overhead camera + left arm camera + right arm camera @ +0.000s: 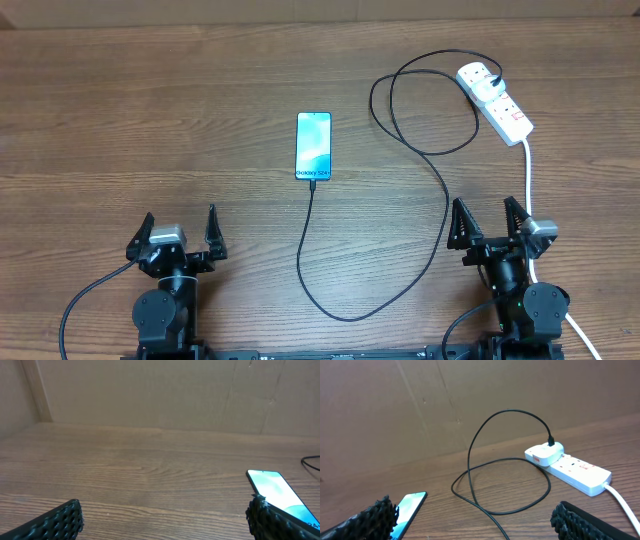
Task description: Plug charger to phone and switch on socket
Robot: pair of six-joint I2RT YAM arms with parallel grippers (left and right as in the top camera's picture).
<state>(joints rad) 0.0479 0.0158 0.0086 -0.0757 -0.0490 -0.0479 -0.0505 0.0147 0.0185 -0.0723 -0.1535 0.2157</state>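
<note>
The phone [313, 146] lies flat at the table's middle, screen lit blue-cyan; it also shows in the left wrist view [278, 492] and the right wrist view [409, 507]. The black charger cable [440, 185] runs from the phone's near edge, loops forward and right, then back to the white plug in the socket [496, 102], a white power strip at the far right, also in the right wrist view [572, 467]. The cable [485, 505] loops in front of it. My left gripper [180, 243] and right gripper [490, 226] are both open, empty, near the front edge.
The socket's thick white lead [529, 180] runs toward the front past my right gripper. A brown cardboard wall [160, 395] stands behind the wooden table [150, 130].
</note>
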